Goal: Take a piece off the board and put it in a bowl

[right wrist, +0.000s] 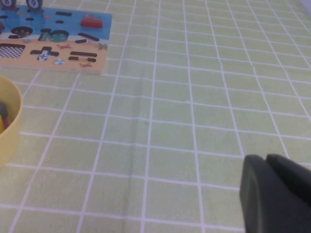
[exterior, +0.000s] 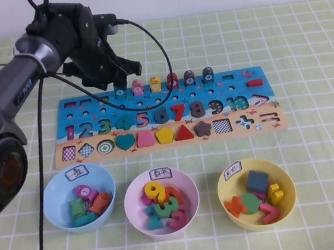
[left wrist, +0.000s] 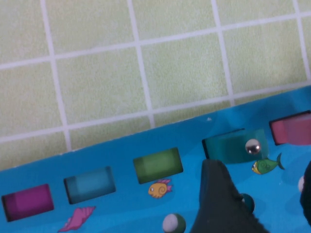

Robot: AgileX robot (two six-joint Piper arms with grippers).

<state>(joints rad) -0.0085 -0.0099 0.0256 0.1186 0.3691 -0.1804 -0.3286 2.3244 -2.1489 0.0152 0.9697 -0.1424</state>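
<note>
The long blue and tan board (exterior: 223, 89) lies across the middle of the table. A row of pegs stands along its back edge, and the teal-green piece (exterior: 120, 94) is the leftmost one. My left gripper (exterior: 115, 84) hovers right over that piece, open, with nothing between its fingers. In the left wrist view the piece (left wrist: 235, 145) sits in its slot on the board (left wrist: 121, 204), just beyond my left gripper (left wrist: 260, 167). The light blue bowl (exterior: 51, 191) stands at the front left. My right gripper (right wrist: 266, 160) is shut over bare tablecloth, out of the high view.
A pink bowl (exterior: 132, 194) and a yellow bowl (exterior: 224, 181) stand to the right of the blue one, all holding several pieces. Pink (exterior: 137, 87) and yellow (exterior: 155, 83) pegs stand beside the teal piece. A black cable (exterior: 156, 48) loops over the board.
</note>
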